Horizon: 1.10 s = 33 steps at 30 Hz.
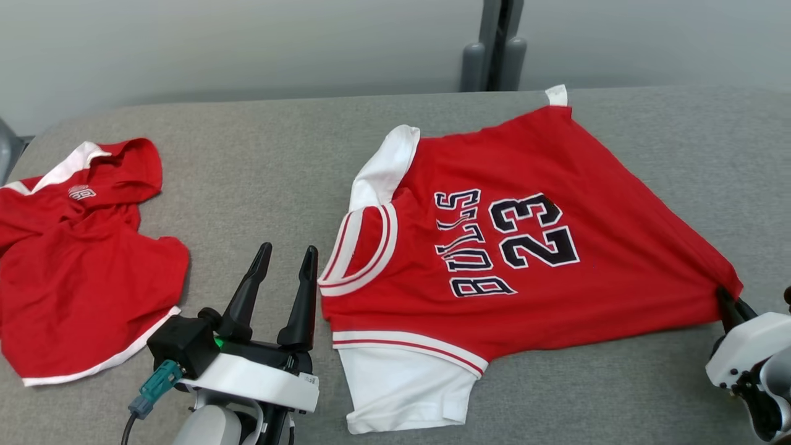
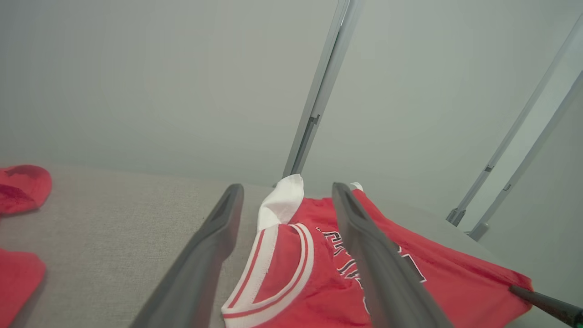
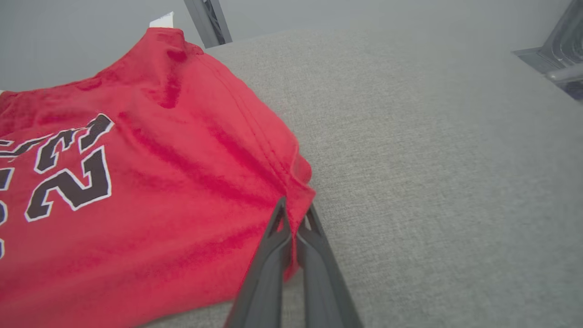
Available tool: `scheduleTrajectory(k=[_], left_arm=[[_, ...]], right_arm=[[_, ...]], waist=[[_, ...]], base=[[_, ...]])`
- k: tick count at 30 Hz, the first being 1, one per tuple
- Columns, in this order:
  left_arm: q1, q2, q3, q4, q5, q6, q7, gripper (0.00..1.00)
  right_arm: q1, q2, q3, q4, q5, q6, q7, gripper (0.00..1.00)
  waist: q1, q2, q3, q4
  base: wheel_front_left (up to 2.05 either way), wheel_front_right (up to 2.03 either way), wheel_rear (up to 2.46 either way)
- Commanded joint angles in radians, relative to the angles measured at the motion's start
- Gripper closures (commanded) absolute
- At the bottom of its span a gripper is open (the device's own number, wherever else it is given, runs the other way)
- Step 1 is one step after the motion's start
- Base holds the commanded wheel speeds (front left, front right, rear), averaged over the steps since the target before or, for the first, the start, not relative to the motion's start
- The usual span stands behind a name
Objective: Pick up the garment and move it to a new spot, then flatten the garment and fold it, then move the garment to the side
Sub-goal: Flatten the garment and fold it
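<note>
**QA:** Layout, quick?

**Op:** Grey padded table (image 1: pixel 259 161). The red Bulls jersey (image 1: pixel 531 296) lay spread right of centre, print up, with the collar (image 1: pixel 358 247) toward my left arm and the hem toward my right. It was mostly flat but creased, and the hem end was drawn to a point.

**QA:** The other red thing?

**Op:** A second red garment (image 1: pixel 80 278), crumpled at the far left and well apart from the jersey. Nothing was touching it. I judged it no part of this step.

**QA:** Arms?

**Op:** The left gripper (image 1: pixel 289 250) sat just beside the collar, fingers spread wide with nothing between them. I'd say it was placed there to take the neck end next. The right gripper (image 3: pixel 294 207) was clamped tight on the near hem corner (image 3: pixel 300 191), cloth pinched between its tips. Ridges ran out from the pinch, so the fabric looked taut.

**QA:** Why that corner?

**Op:** A corner gives me a handle to tug the body flat or drag it. My read was that I was at the flattening stage and the fold wasn't started.

**QA:** Risk?

**Op:** A one-sided pull could skew it. The near white sleeve (image 1: pixel 401 383) lay out flat, and the far sleeve (image 1: pixel 386 167) was bunched by the collar. A small white tag (image 1: pixel 556 94) stuck out at the far hem corner.
</note>
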Motion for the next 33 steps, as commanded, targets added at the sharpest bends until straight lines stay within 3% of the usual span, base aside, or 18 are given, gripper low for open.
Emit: scheduleTrajectory(k=[1, 4, 6, 7, 8, 14, 19, 25, 33], left_arm=[[0.005, 0.004, -0.002, -0.004, -0.009, 0.007, -0.003, 0.0], [0.004, 0.004, -0.007, -0.005, -0.013, 0.011, -0.003, 0.0], [0.003, 0.005, -0.008, -0.005, -0.016, 0.008, -0.003, 0.0], [0.001, 0.005, -0.008, -0.005, -0.016, 0.008, -0.003, 0.0], [-0.004, 0.004, -0.009, -0.004, -0.016, 0.008, -0.003, 0.0], [-0.014, 0.004, -0.01, 0.003, -0.017, 0.01, -0.003, 0.0], [0.001, 0.004, 0.001, 0.009, -0.006, 0.008, -0.003, 0.0], [-0.005, 0.004, 0.001, 0.01, -0.003, 0.009, -0.003, 0.0], [0.009, 0.004, 0.026, 0.004, 0.004, 0.008, -0.003, 0.0]], right_arm=[[0.019, -0.01, -0.02, -0.022, -0.022, 0.0, 0.032, 1.0], [0.031, 0.003, -0.06, -0.068, -0.053, 0.0, 0.085, 0.97], [0.034, 0.014, -0.081, -0.103, -0.078, 0.0, 0.11, 0.62], [0.033, 0.015, -0.089, -0.121, -0.104, 0.0, 0.115, 0.5], [0.03, 0.017, -0.093, -0.141, -0.131, 0.0, 0.116, 0.0], [0.003, 0.082, -0.106, -0.239, -0.209, 0.0, 0.089, 0.0], [0.019, 0.124, -0.092, -0.247, -0.244, 0.0, 0.076, 0.0], [0.032, 0.127, -0.058, -0.201, -0.277, 0.0, 0.071, 0.0], [0.056, 0.14, -0.004, -0.234, -0.213, 0.0, -0.021, 0.0]], waist=[[0.0, -0.0001, -0.013, -0.015], [0.0, -0.0001, -0.014, -0.015], [0.0, -0.0001, -0.011, -0.008], [0.0, -0.0001, -0.008, -0.002], [0.0, -0.0001, -0.004, 0.006], [0.0, -0.0001, 0.006, 0.054], [0.0, -0.0001, 0.001, 0.063], [0.0, -0.0001, -0.004, 0.063], [0.0, -0.0001, -0.014, 0.018]], base=[[0.0, 0.0, 0.0], [0.0, 0.0, 0.0], [0.0, 0.0, 0.0], [0.0, 0.0, 0.0], [0.0, 0.0, 0.0], [0.0, 0.0, 0.0], [0.0, 0.0, 0.0], [0.0, 0.0, 0.0], [0.0, 0.0, 0.0]])
